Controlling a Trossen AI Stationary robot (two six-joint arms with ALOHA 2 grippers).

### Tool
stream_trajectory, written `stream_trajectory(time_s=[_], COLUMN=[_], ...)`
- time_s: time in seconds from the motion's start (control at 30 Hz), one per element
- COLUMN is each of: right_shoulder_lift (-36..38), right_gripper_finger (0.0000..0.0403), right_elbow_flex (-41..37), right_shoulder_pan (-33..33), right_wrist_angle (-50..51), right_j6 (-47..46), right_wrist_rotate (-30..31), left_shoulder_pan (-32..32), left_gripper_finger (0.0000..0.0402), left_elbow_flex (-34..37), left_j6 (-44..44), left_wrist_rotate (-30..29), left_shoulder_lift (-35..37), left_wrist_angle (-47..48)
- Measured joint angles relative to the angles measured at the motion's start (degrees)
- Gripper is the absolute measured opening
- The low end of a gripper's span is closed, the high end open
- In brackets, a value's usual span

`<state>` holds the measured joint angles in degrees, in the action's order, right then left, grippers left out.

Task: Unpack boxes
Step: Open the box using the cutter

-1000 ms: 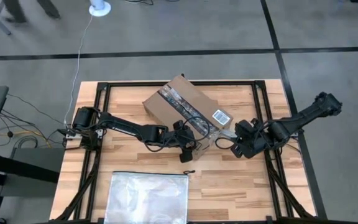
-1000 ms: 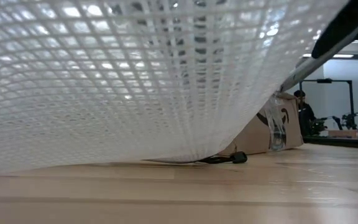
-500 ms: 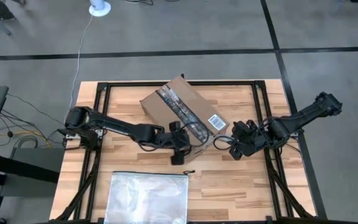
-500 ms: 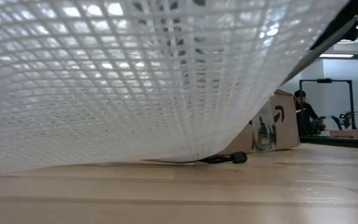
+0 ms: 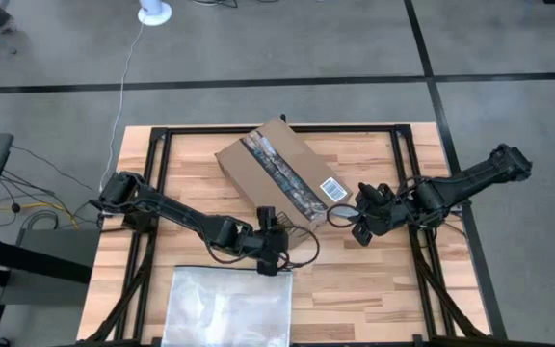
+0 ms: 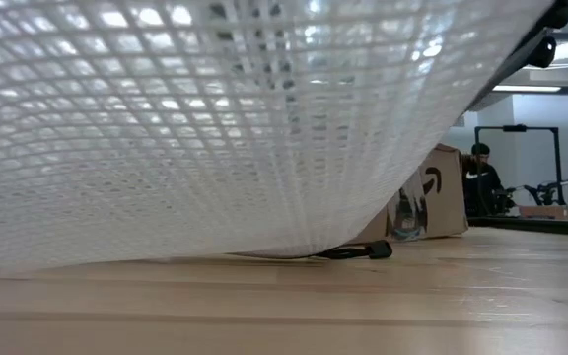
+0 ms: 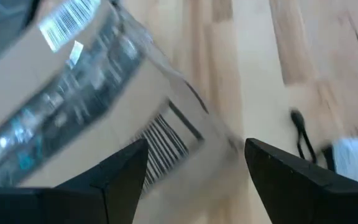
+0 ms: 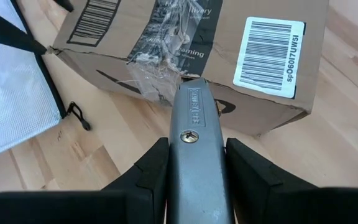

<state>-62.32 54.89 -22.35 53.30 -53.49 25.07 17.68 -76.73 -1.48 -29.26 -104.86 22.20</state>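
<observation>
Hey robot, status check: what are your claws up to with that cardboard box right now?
Right claw shut on utility knife, tip at box tape. Left claw open, empty, beside the box. Mesh zip bag lies near, not blocking.

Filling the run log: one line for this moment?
stage: cutting tape | right gripper: utility knife at box edge | left gripper: open, near zip bag
</observation>
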Motion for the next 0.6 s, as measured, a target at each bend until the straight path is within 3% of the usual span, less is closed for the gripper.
stream_trajectory(time_s=[0.23, 0.6], right_shoulder_lift=[-2.0, -7.83], right_gripper_finger=[0.0108, 0.0108], right_elbow_flex=[0.02, 0.0], right_shoulder_pan=[0.21, 0.38], right_wrist_angle=[-1.0, -12.59], right_j6=[-0.21, 1.47], right_wrist_rotate=[0.26, -1.85], left_shoulder_pan=[-1.14, -3.9], left_gripper_finger=[0.0255, 0.0256], left_elbow_flex=[0.03, -0.3], left_j6=[0.4, 0.35], left_wrist_rotate=[0.98, 2.16], left_shoulder_lift=[-2.92, -3.21], left_wrist_angle=[-1.64, -3.68])
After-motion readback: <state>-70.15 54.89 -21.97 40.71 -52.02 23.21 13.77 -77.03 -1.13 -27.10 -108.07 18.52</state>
